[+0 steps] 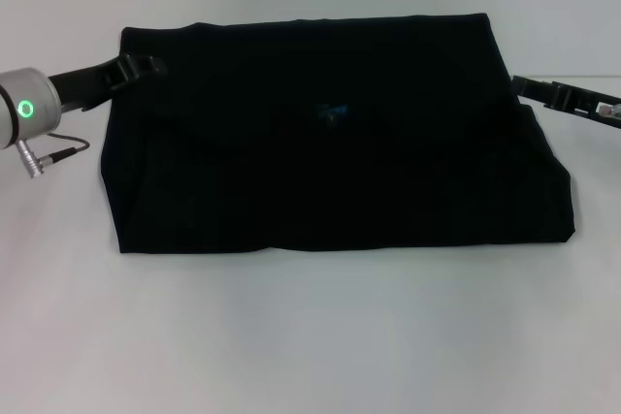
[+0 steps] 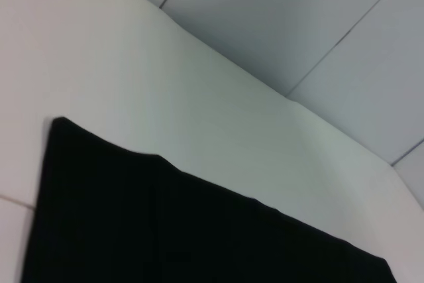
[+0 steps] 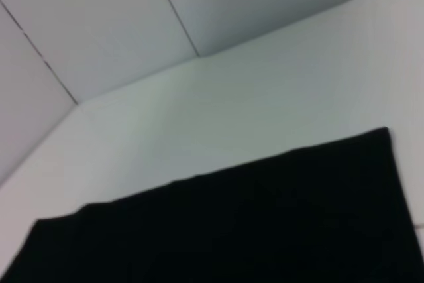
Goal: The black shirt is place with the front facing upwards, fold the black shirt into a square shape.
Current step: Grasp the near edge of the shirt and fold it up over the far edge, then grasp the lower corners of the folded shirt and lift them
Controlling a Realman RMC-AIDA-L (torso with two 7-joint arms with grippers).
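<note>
one black shirt (image 1: 330, 143) lies on the white tabletop (image 1: 310, 336), folded into a wide, roughly rectangular slab with its long sides running left to right; it sits nearer the far edge of the tabletop than the near one, and about midway between the left and right sides; its near edge is a fairly straight fold, its right end bulges outward a little toward the near right corner, and its far edge is a straight line; one small blue mark (image 1: 335, 111) shows on the upper surface near the middle, too faint to read; no lettering can be made out on the cloth.

two arms are in sight, one at each end of the shirt; the left gripper (image 1: 136, 69) reaches in from the left side of the tabletop and lies at the shirt's far left corner, black against black cloth, so whether its jaws are released or clenched cannot be told; behind it the silver wrist carries one green ring light (image 1: 25, 109) and one cable (image 1: 60, 153) hanging in the air; the right gripper (image 1: 543, 92) comes in from the right side and meets the shirt's right edge near the far right corner; the state of its jaws cannot be told either.

each of the two wrist views shows both far corners of the shirt lying flat on the tabletop, with pale wall panels (image 2: 298, 18) beyond the tabletop's far edge.
</note>
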